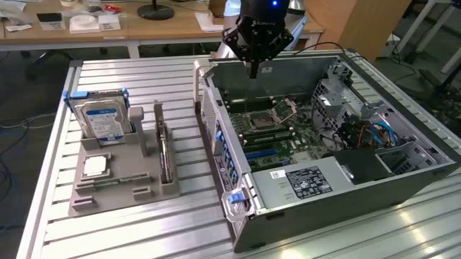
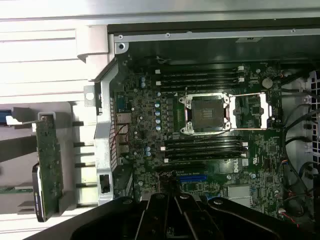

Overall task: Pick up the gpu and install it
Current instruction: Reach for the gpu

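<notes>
The gpu (image 1: pixel 165 154) stands on edge in a slot of the grey holder (image 1: pixel 119 186) on the exterior view's left; in the wrist view the gpu (image 2: pixel 50 160) shows its green board edge beside the case. My gripper (image 1: pixel 253 72) hangs over the rear of the open computer case (image 1: pixel 403 178), well apart from the card. Its fingers (image 2: pixel 167 205) are shut together with nothing between them, above the motherboard (image 2: pixel 145 105) near the blue expansion slot (image 2: pixel 192 177).
A blue-labelled hard drive (image 1: pixel 103 120) stands upright in the holder, with a processor chip (image 1: pixel 95 166) lying flat in front of it. Inside the case are the empty CPU socket (image 2: pixel 206 114), memory slots and cables (image 1: pixel 374 132). Desks stand behind the slatted table (image 1: pixel 144 75).
</notes>
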